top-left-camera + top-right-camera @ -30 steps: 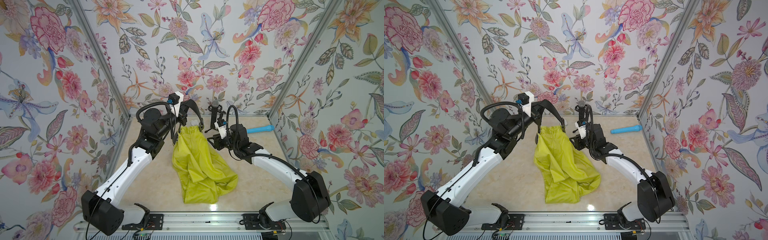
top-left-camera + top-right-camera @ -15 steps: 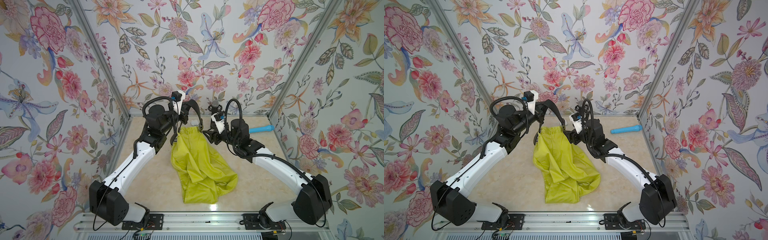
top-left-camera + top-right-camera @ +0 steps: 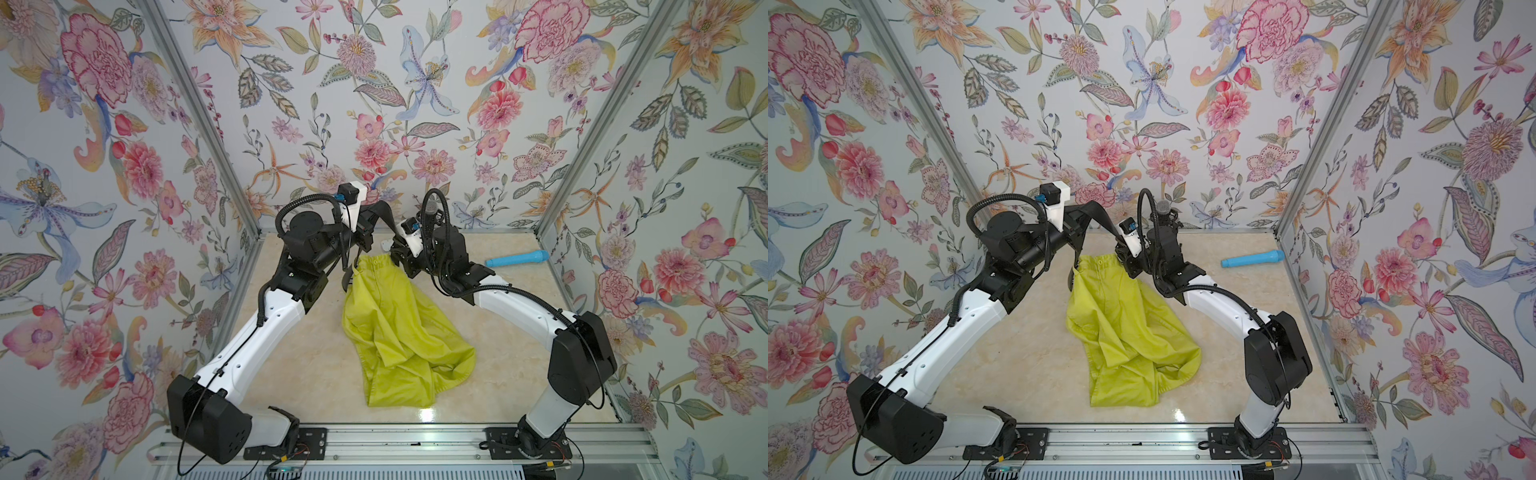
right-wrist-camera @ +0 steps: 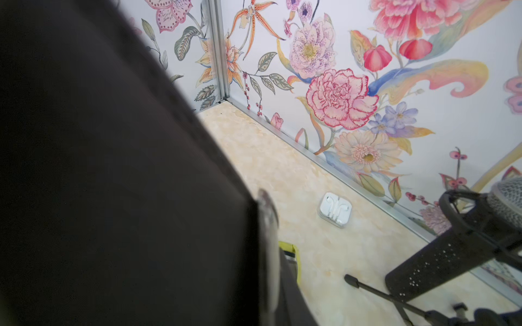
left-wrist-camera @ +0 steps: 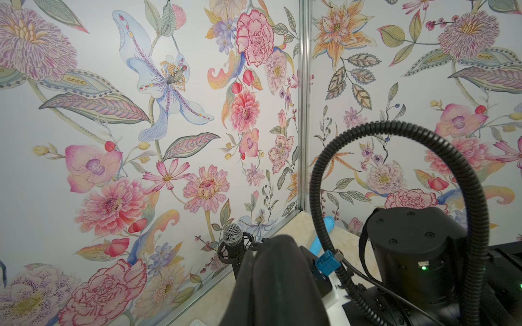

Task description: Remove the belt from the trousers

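black belt (image 3: 383,212) arcs between left claw (image 3: 365,241) and right claw (image 3: 395,251) above trousers (image 3: 399,332).

There is one pair of yellow-green trousers (image 3: 399,328). There is one black belt (image 3: 384,214). There are two robot arms, a left arm (image 3: 249,345) and a right arm (image 3: 523,303). There are two microphones, one blue microphone (image 3: 517,259) and one black microphone (image 5: 233,235). There is one small white earphone box (image 4: 335,209). There is one worktop (image 3: 316,374). There are three flowery walls (image 3: 374,83).
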You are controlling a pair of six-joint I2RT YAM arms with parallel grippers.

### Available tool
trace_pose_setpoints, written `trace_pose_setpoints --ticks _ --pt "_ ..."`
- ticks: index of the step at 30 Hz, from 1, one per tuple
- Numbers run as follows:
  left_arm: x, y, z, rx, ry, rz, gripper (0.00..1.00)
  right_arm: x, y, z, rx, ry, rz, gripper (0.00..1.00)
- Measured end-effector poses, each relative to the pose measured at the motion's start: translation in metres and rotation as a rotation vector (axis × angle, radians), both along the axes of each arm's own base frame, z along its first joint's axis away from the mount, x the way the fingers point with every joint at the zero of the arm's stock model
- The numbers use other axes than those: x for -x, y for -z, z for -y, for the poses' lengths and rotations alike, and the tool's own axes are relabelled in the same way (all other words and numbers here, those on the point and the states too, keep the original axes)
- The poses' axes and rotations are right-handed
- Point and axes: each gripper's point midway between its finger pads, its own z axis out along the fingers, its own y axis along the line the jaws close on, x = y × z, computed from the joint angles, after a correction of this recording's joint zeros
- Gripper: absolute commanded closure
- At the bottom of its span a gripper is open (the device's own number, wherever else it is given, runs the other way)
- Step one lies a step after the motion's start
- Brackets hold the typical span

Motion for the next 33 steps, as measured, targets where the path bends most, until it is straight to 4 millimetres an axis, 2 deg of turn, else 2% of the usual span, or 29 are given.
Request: trace_pose_setpoints --ticks 2,5,9,13,16,19,23,26,33 --pt "0.005 0.005 -0.003 -0.019 -0.008 0.019 0.99 0.004 -0.001 0.005 -0.009 0.003 0.008 0.99" --pt "0.013 0.020 -0.010 -0.045 -0.032 0.052 0.87 0.010 -0.003 0.014 -0.011 0.012 0.011 0.99" --pt "0.019 0.047 -0.017 -0.082 -0.064 0.065 0.78 0.015 -0.013 0.033 -0.007 0.070 0.029 1.00" --pt "0.012 0.082 -0.021 -0.153 -0.106 0.036 0.54 0.019 -0.026 0.054 0.018 0.161 0.056 1.00" --pt "0.008 0.093 -0.026 -0.211 -0.144 0.034 0.41 0.021 -0.030 0.065 0.059 0.219 0.077 1.00" --pt "0.009 0.092 -0.029 -0.263 -0.190 0.071 0.33 0.021 -0.024 0.070 0.108 0.258 0.080 1.00" --pt "0.023 0.079 -0.026 -0.334 -0.223 0.145 0.22 0.019 -0.015 0.080 0.159 0.307 0.071 1.00" --pt "0.033 0.066 -0.014 -0.399 -0.234 0.204 0.17 0.018 -0.012 0.084 0.178 0.325 0.066 1.00" --pt "0.048 0.045 0.026 -0.543 -0.223 0.309 0.15 0.021 -0.009 0.083 0.201 0.327 0.055 1.00"
